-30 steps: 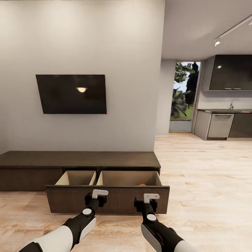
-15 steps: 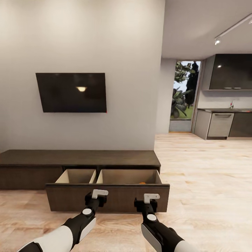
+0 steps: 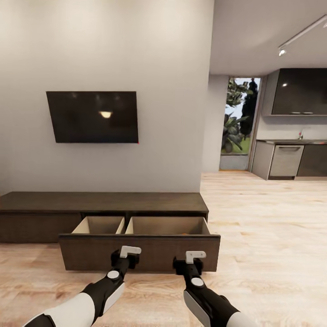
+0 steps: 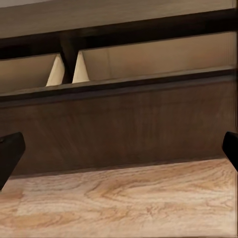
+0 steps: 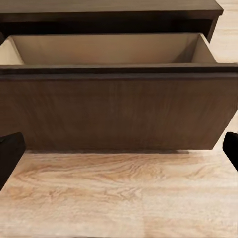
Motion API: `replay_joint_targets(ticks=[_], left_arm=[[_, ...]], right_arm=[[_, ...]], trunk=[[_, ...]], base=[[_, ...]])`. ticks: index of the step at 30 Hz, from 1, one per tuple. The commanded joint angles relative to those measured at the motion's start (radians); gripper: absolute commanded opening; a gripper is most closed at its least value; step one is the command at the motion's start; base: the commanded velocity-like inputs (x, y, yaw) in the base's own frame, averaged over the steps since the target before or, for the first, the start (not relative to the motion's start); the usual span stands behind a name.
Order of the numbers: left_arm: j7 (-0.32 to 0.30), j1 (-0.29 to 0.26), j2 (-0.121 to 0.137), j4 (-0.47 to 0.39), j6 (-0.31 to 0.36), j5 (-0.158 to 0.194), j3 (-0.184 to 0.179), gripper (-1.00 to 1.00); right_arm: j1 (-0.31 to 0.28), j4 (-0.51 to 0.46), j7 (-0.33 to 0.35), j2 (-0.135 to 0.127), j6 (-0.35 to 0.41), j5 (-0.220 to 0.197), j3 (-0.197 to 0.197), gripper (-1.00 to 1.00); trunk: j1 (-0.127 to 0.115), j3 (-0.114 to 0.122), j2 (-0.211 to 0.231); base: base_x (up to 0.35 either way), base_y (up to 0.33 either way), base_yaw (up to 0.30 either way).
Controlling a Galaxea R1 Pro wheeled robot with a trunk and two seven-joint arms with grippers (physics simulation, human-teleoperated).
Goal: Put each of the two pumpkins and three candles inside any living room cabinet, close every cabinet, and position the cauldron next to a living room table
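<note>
Claws [image 3: 126,254] [image 3: 192,260] spread before cabinet [image 3: 104,202], open drawer front [image 3: 139,252] just ahead.

Cabinet [image 3: 102,202] stands against the wall, below the television [image 3: 92,117]. Its drawer [image 3: 139,250] is pulled out over the floor [image 3: 272,227]. Left gripper [image 3: 123,259] and right gripper [image 3: 190,264] sit side by side just before the drawer front. Kitchen units [image 3: 290,161] lie behind, to the right.

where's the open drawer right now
In the head view the open drawer juts out of the right half of the low dark cabinet under the wall TV, directly ahead of the left claw and right claw.
</note>
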Motion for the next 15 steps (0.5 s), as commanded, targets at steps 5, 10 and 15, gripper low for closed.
replay_joint_targets(ticks=[5,10,15], left_arm=[[-0.005,-0.001,0.0,0.0,-0.003,0.006,-0.01,1.0],[-0.007,-0.001,0.0,0.001,-0.002,0.006,-0.01,1.0],[-0.007,-0.001,-0.001,0.001,0.0,0.007,-0.01,1.0]], right_arm=[[-0.001,-0.001,0.042,-0.004,-0.007,-0.011,0.005,1.0],[-0.001,-0.001,0.053,-0.004,-0.007,-0.012,0.004,1.0],[-0.001,-0.002,0.055,-0.004,-0.007,-0.012,0.003,1.0]], trunk=[[0.019,-0.017,-0.036],[0.038,-0.033,-0.071],[0.057,-0.048,-0.106]], base=[[0.0,0.0,0.0],[0.0,0.0,0.0],[0.0,0.0,0.0]])
